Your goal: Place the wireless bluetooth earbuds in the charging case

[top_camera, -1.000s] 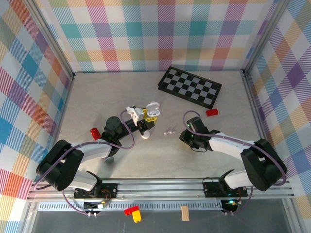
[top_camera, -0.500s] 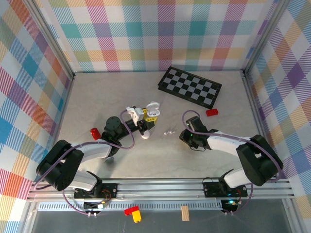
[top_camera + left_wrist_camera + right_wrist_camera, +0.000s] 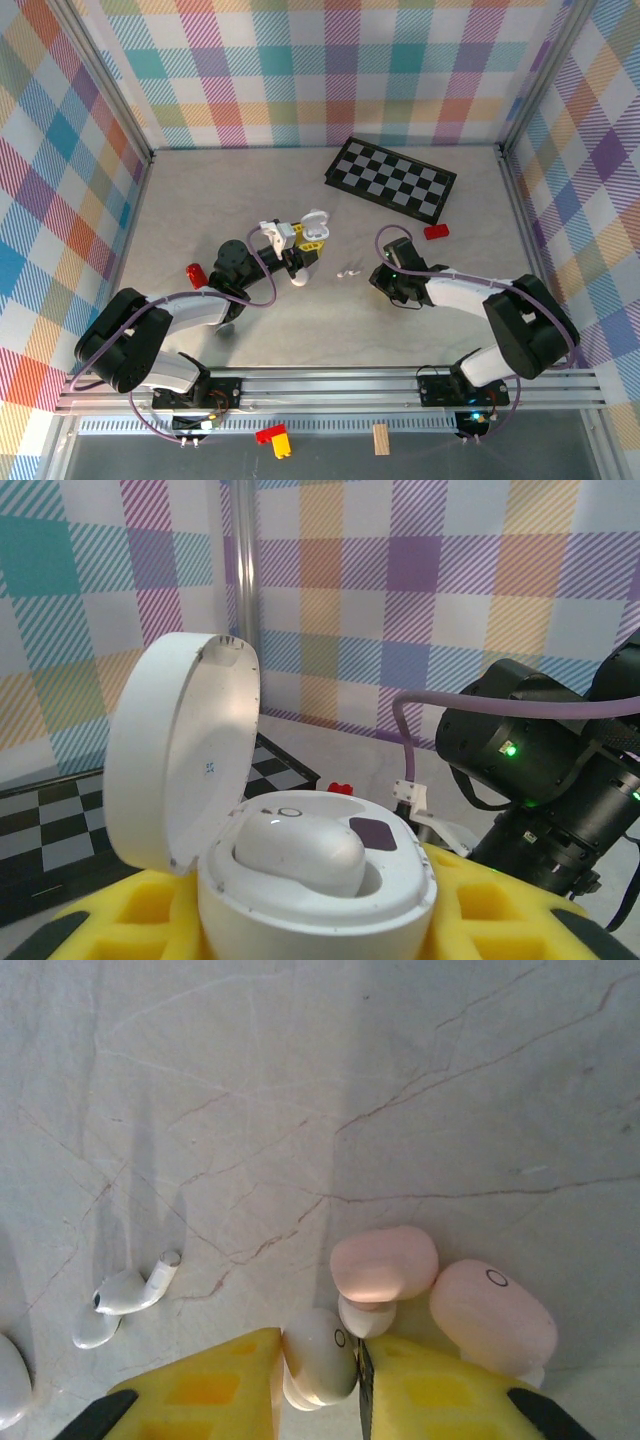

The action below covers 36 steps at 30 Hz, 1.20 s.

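Note:
My left gripper [image 3: 297, 238] is shut on the white charging case [image 3: 313, 229] and holds it above the table. Up close, the case [image 3: 400, 885] sits between the yellow fingers [image 3: 500, 920] with its lid [image 3: 180, 750] tipped open and one white earbud [image 3: 300, 852] seated inside. My right gripper [image 3: 384, 282] is down at the table; its yellow pads [image 3: 200, 1385] press a white earbud [image 3: 320, 1355] from both sides. Two pale pink earbuds [image 3: 385, 1262] [image 3: 492, 1315] lie just beyond it, touching each other. Two white stemmed earbuds [image 3: 130, 1290] [image 3: 348, 270] lie to the left.
A black-and-white chessboard [image 3: 390, 179] lies at the back. One red block [image 3: 436, 232] sits near it and another [image 3: 196, 272] beside the left arm. The right arm's dark wrist [image 3: 540, 770] stands close to the held case. Plaid walls enclose the table.
The right gripper's fingers have closed in on the white earbud, and that arm has edged slightly left. The left gripper and the case have stayed where they were.

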Each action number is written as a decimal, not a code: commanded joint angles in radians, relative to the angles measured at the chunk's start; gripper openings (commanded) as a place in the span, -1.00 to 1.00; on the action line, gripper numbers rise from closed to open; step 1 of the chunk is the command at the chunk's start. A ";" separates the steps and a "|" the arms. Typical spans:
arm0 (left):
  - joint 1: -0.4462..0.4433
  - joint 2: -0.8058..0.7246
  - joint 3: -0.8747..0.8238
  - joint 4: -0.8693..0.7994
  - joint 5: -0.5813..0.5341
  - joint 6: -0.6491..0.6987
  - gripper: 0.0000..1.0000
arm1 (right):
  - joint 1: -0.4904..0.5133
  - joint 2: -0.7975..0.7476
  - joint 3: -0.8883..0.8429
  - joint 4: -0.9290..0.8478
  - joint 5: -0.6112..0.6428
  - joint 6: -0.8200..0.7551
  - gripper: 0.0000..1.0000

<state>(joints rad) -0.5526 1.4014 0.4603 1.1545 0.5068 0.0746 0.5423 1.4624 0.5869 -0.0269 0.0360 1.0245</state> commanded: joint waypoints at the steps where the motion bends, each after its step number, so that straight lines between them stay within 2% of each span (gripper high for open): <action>1: 0.013 0.008 -0.003 0.047 0.018 -0.002 -0.28 | -0.009 0.026 0.031 0.007 0.010 -0.024 -0.52; 12: 0.013 0.020 0.000 0.053 0.019 -0.002 -0.28 | -0.010 0.069 0.041 -0.017 0.011 -0.062 -0.65; 17: 0.013 0.027 0.000 0.052 0.016 0.003 -0.28 | 0.006 0.036 0.090 -0.086 0.016 -0.201 -0.64; 20: 0.013 0.032 -0.001 0.049 0.016 0.008 -0.28 | 0.031 -0.008 0.118 -0.154 0.069 -0.304 -0.64; 25: 0.013 0.037 -0.001 0.045 0.023 0.011 -0.28 | 0.046 -0.125 0.100 -0.168 0.089 -0.426 -0.63; 36: 0.013 0.039 -0.019 0.022 0.075 0.005 -0.28 | 0.102 -0.416 0.149 -0.208 0.043 -0.668 -0.59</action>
<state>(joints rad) -0.5526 1.4448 0.4526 1.1545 0.5381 0.0750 0.6315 1.0813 0.6880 -0.2001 0.0952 0.4595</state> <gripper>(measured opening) 0.364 0.203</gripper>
